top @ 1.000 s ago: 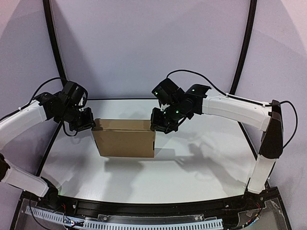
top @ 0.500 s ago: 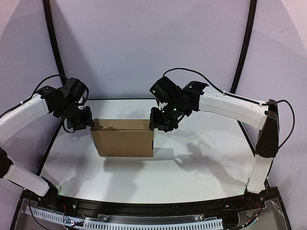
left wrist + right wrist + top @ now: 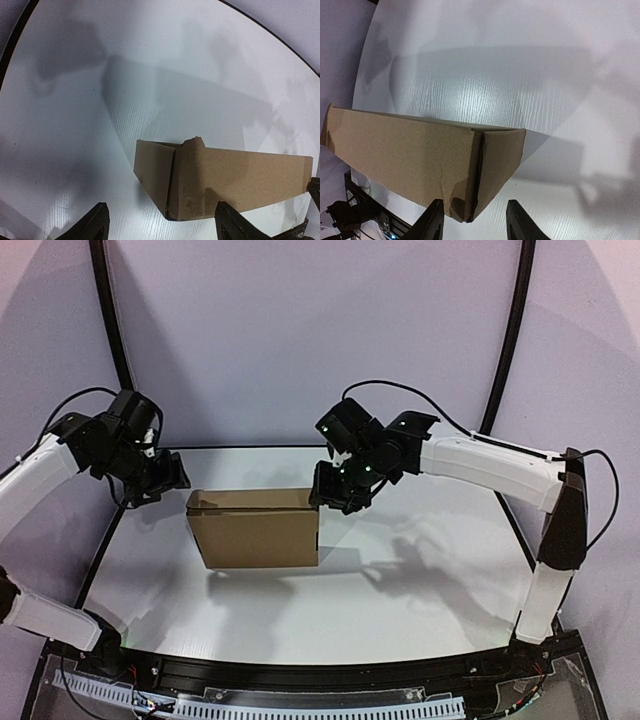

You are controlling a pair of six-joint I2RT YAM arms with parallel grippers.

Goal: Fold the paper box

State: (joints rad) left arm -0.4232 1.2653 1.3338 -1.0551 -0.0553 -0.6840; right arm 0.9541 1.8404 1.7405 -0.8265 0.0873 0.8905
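The paper box (image 3: 255, 532) is folded into a brown rectangular box and stands on the white table (image 3: 400, 590). My left gripper (image 3: 168, 480) hovers a little off the box's left end, apart from it. In the left wrist view its jaws (image 3: 163, 227) stand wide open, and the box's (image 3: 235, 177) near corner lies ahead of them untouched. My right gripper (image 3: 328, 496) is at the box's upper right corner. In the right wrist view its fingers (image 3: 476, 225) straddle the box's (image 3: 405, 155) end corner with a gap on each side. Both grippers are open.
A black rim (image 3: 110, 530) borders the white table on the left, with another (image 3: 515, 530) on the right. A pale wall rises behind the table. The arms' bases and a cable rail (image 3: 300, 705) run along the near edge.
My left gripper has opened wide and drawn back to the left, off the box's end. The right gripper's jaws have parted a little. The box has shifted slightly left.
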